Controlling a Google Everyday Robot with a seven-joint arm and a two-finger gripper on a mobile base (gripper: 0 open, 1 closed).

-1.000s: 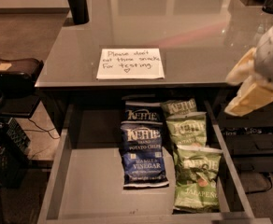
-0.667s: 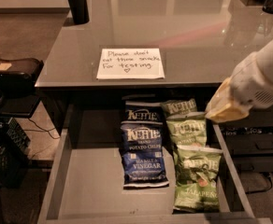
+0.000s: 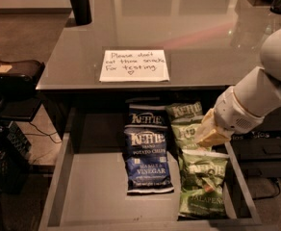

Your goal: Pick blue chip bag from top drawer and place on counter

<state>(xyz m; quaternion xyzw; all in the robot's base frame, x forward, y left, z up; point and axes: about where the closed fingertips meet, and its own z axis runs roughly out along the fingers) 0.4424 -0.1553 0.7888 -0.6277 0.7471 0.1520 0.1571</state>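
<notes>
The blue chip bag (image 3: 148, 163) lies flat in the middle of the open top drawer (image 3: 90, 191), its white "Sea Salt & Vinegar" lettering facing up. A second navy Kettle bag (image 3: 145, 118) lies partly under it at the back. My gripper (image 3: 209, 133), cream-coloured on a white arm, is closed on a green bag at the drawer's right side. It is to the right of the blue bag, not touching it. The grey counter (image 3: 203, 47) lies behind the drawer and bears a white handwritten note (image 3: 134, 65).
Three light green jalapeno bags (image 3: 203, 184) lie along the drawer's right side, next to the blue bag. A black post (image 3: 79, 3) stands at the counter's back left. Black gear and cables (image 3: 8, 129) sit on the floor to the left.
My arm has swung down and left from beside the counter's right edge, and the gripper now is closed on a green bag in the drawer. The bags have not moved.
</notes>
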